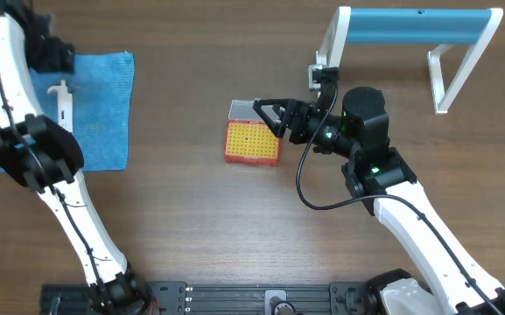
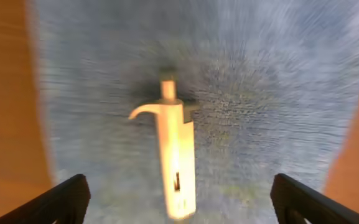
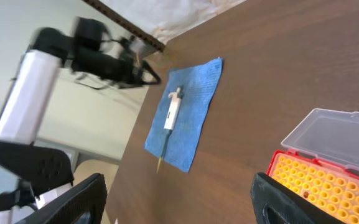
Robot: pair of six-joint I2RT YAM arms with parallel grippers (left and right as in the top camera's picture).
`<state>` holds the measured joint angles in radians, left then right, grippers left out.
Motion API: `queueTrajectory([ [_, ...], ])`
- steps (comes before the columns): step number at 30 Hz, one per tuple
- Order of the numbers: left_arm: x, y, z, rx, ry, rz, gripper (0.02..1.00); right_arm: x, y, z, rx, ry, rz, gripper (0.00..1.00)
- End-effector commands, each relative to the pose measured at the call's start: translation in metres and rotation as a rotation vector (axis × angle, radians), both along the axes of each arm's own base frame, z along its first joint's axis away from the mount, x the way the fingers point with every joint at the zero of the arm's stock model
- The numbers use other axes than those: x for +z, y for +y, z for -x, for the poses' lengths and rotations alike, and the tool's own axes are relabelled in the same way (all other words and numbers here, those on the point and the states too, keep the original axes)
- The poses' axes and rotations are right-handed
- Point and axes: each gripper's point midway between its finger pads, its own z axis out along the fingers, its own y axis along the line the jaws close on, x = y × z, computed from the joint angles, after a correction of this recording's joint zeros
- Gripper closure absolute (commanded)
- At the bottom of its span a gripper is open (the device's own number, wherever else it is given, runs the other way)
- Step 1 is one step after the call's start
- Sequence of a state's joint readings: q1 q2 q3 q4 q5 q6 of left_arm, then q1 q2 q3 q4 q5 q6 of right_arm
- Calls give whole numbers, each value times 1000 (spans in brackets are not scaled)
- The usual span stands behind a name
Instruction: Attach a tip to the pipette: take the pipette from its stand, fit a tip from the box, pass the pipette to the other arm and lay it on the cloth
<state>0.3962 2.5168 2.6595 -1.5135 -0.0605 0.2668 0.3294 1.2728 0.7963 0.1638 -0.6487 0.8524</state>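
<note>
Top view: the pipette (image 1: 62,101) lies on the blue cloth (image 1: 103,118), far left on the surface (image 1: 234,227). The final step looks finished, so the next move should just be backing away. Left wrist view: left jaws spread wide over the pipette, gripping nothing. Right wrist view: right jaws spread too, empty, near the tip box (image 3: 328,186).

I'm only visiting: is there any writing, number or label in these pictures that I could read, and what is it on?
No text can be read anywhere.
Pipette: a small dark mark on its body, too blurred to tell whether it holds digits.
Tip box, blue cloth, stand: no print visible.
</note>
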Motion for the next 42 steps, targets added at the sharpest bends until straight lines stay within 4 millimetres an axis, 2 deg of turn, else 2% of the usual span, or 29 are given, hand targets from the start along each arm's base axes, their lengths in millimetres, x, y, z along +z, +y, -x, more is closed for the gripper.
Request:
queueTrajectory([
  [1,81,-47,-7,-20,-188,100,51,2,-6,-11,-60,-57,45,237],
  [5,129,-87,-16,-47,-339,191,51,2,-30,-32,-214,-121,128,237],
  [10,185,-123,-5,-70,-457,199,47,12,-54,-33,-258,-239,247,240],
  [14,248,-157,22,-104,-584,199,31,15,-79,-12,-263,-268,367,237],
  [16,284,-178,46,-153,-657,192,18,15,-100,5,-308,-247,439,237],
  [19,317,-200,79,-203,-718,193,18,22,-119,36,-342,-264,525,235],
  [21,332,-218,111,-222,-728,215,18,27,-125,65,-321,-289,561,237],
  [23,330,-227,133,-234,-697,229,18,25,-132,82,-328,-285,579,235],
  [25,315,-229,155,-228,-629,220,18,19,-142,99,-353,-269,602,235],
  [27,288,-225,183,-176,-531,212,18,17,-147,111,-371,-277,607,235],
  [30,244,-222,230,-66,-400,237,18,31,-151,126,-398,-350,576,240],
  [33,214,-224,266,2,-341,262,18,41,-163,136,-456,-405,593,235],
  [38,191,-225,297,43,-409,283,23,52,-198,149,-640,-449,661,235],
  [42,172,-226,307,37,-451,283,23,46,-205,155,-665,-434,681,235],
])
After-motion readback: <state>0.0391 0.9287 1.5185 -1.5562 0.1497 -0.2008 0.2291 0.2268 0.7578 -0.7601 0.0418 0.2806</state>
